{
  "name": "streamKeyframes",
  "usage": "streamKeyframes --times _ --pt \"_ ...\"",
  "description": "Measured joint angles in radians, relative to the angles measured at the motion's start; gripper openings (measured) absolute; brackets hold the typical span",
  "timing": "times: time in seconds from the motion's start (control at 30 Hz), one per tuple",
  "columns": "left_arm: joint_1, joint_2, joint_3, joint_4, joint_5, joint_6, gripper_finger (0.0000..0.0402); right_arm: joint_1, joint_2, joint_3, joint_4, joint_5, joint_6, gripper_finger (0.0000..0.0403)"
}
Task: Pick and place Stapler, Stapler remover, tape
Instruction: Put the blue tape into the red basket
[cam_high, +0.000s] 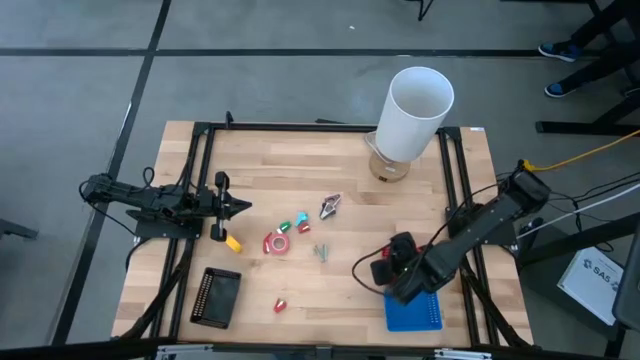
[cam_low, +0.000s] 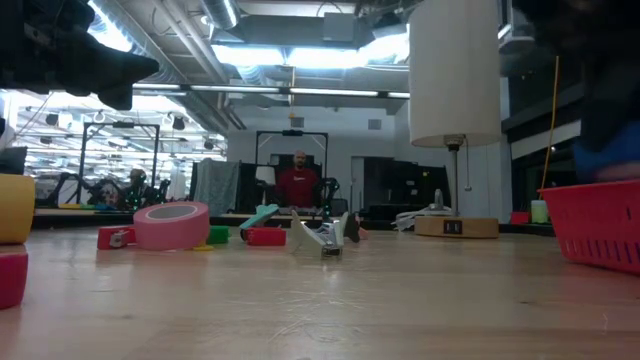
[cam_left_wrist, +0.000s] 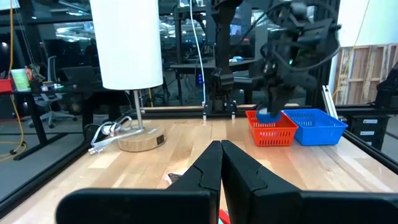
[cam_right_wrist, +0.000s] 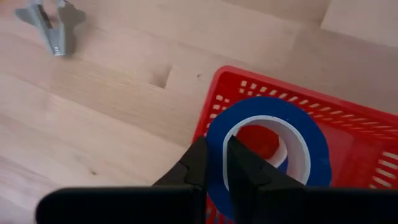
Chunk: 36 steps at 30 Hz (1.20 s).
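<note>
Right hand (cam_right_wrist: 213, 163) clamps blue tape (cam_right_wrist: 268, 149) over the red basket (cam_right_wrist: 348, 124); left hand (cam_left_wrist: 221, 163) waits pressed together.

"SAS" partly legible on white box (cam_high: 598, 275)

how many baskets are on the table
3: black basket on the table's left, blue basket on its right, red basket beside the blue one, partly hidden under the right gripper.
</note>
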Motion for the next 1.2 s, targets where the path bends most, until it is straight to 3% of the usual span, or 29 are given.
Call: streamKeyframes --times 0.2,0.4,0.63,0.93,1.2 --pt "0.0 0.0 0.0 -0.001 0.0 0.0 0.0004 -0.008 -0.03 -0.113 0.094 -0.011 -0.016 0.0031" --pt "0.0 0.0 0.0 -0.001 0.0 0.0 0.0004 -0.007 -0.03 -0.117 0.097 -0.042 -0.096 0.0032" --pt "0.0 0.0 0.0 -0.001 0.0 0.0 0.0004 -0.01 -0.03 -0.117 0.098 -0.056 -0.121 0.0067" --pt "0.0 0.0 0.0 0.0 0.0 0.0 0.0004 -0.031 -0.03 -0.117 0.133 -0.045 -0.124 0.0048" --pt "0.0 0.0 0.0 0.0 0.0 0.0 0.0004 -0.054 -0.03 -0.117 0.134 -0.064 -0.137 0.0098"
